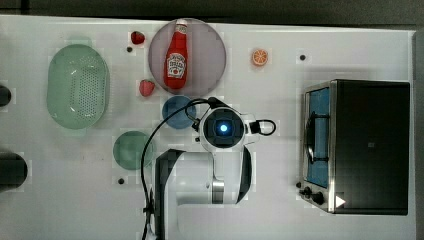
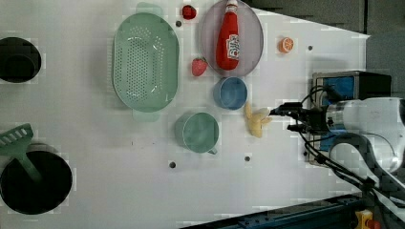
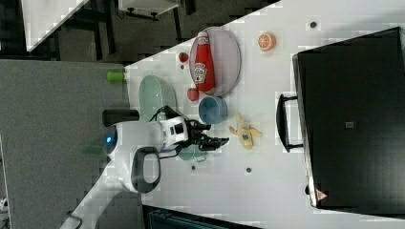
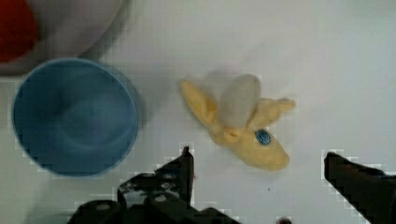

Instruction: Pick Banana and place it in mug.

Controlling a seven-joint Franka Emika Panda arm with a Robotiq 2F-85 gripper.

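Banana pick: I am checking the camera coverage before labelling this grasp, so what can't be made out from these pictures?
- The banana: in the top view the arm's wrist sits over its spot.
- The mug: in the right view the arm covers most of it; its handle is hidden.
- The gripper: the wrist view's edge cuts off its body.
- The blue sticker on the banana: too small to read.

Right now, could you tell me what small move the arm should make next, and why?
Probably lower straight down over the banana. The fingers are spread wide with nothing between them, and the banana lies on the table beside the blue cup, not yet grasped.
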